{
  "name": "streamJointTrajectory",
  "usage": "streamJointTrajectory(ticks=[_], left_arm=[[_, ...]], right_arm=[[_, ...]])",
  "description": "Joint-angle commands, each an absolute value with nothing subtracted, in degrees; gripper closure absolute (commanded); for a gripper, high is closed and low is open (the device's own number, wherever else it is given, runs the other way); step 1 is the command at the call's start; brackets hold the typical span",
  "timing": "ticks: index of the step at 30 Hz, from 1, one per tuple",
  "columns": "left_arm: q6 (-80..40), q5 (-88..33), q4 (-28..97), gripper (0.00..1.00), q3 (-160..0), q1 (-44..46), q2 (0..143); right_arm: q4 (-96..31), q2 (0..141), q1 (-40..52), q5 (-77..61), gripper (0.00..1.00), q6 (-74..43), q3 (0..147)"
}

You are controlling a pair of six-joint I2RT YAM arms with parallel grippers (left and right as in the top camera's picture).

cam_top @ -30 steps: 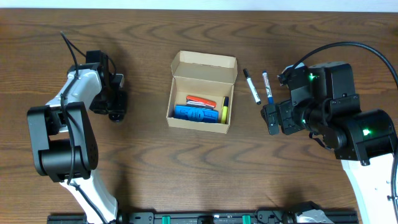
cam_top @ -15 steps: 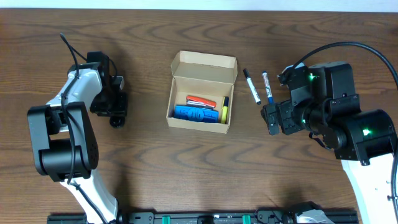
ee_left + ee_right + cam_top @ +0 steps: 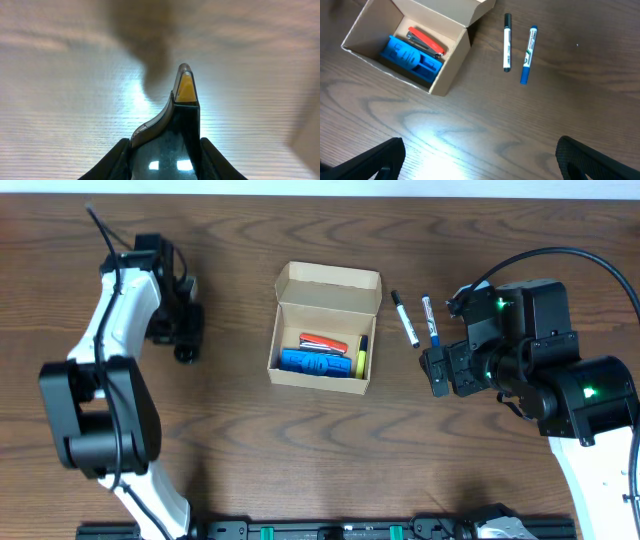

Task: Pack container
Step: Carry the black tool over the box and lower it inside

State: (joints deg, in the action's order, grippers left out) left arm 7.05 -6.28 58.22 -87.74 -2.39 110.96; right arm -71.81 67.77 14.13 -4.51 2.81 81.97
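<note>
The container (image 3: 328,284), a brown cardboard box with its flap lid open, sits mid-table and also shows in the right wrist view (image 3: 453,72). Inside lie a blue item (image 3: 314,362), a red item (image 3: 322,343) and a yellow-ended marker (image 3: 361,358). Far left of the box, my left gripper (image 3: 185,340) is shut on a dark glossy object with a yellow tip (image 3: 185,89), which fills the gap of the left gripper (image 3: 165,152). To the right of the box my right gripper (image 3: 437,372) stands wide open over bare wood, seen as the right gripper (image 3: 482,162) from the wrist.
Two markers lie side by side between the box and the right arm: a white one with black cap (image 3: 404,318) (image 3: 507,42) and a blue one (image 3: 430,320) (image 3: 528,47). The wooden table (image 3: 300,440) extends around them.
The left jaws narrowed onto the dark object, and the left arm then shifted slightly toward the table's far edge. The right arm has not moved.
</note>
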Motion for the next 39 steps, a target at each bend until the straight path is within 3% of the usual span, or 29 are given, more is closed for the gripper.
streamJointTrajectory(ticks=[1, 13, 19, 39], left_arm=[[4.0, -7.8, 58.5, 0.94, -91.7, 2.6, 105.0], [-7.6, -10.1, 55.7, 0.94, -93.3, 24.4, 101.7], [-15.7, 1.0, 54.8, 0.94, -93.1, 32.9, 102.0], [-8.6, 1.9, 52.8, 0.94, -92.5, 33.8, 110.9]], right_arm=[[-71.8, 67.4, 14.3, -4.5, 0.01, 3.7, 81.8], [-71.8, 67.4, 14.3, -4.5, 0.01, 3.7, 81.8], [-71.8, 67.4, 14.3, -4.5, 0.01, 3.7, 81.8], [-71.8, 67.4, 14.3, -4.5, 0.01, 3.7, 81.8]])
